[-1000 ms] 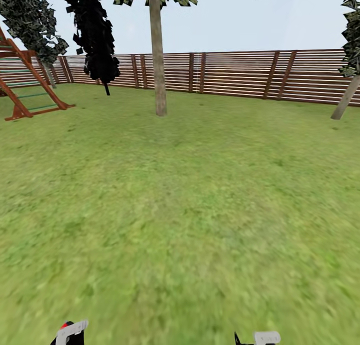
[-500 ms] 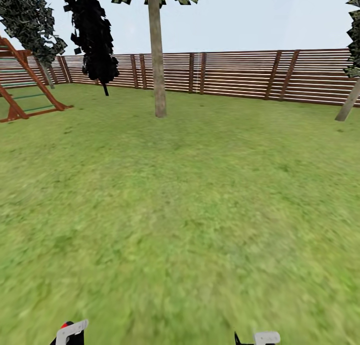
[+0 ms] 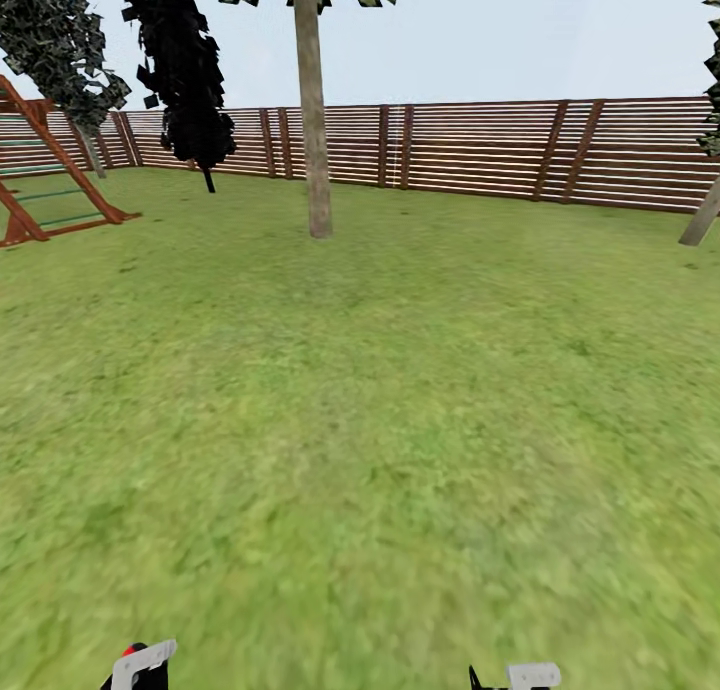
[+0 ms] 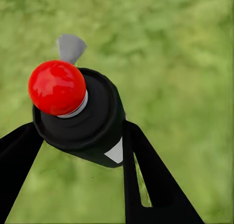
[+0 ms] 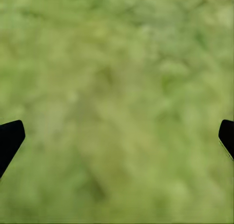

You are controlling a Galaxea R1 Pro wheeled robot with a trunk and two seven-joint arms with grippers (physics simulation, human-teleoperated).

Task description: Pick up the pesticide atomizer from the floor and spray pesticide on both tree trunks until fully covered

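Note:
The pesticide atomizer (image 4: 100, 124) is a dark bottle with a white patch and a round red tip (image 4: 57, 87). My left gripper (image 4: 80, 134) is shut on it, one black finger (image 4: 151, 185) on each side of its body. In the head view the left gripper (image 3: 140, 665) and the atomizer's red tip (image 3: 129, 651) sit at the bottom edge. My right gripper (image 5: 118, 136) is open over the grass floor (image 3: 360, 420) with nothing between its fingers. A straight tree trunk (image 3: 318, 170) stands far ahead on the lawn. A second, leaning trunk (image 3: 702, 215) is at the right edge.
A brown slatted fence (image 3: 480, 150) closes the back of the garden. A wooden playhouse frame (image 3: 50, 185) stands at the left, with dark-leaved trees (image 3: 185, 80) near it. Wide grass lies between me and the trunk.
The whole head view has shifted: the central trunk's base sits slightly lower and the playhouse has slid left, so the camera has moved. Both grippers keep their places in view.

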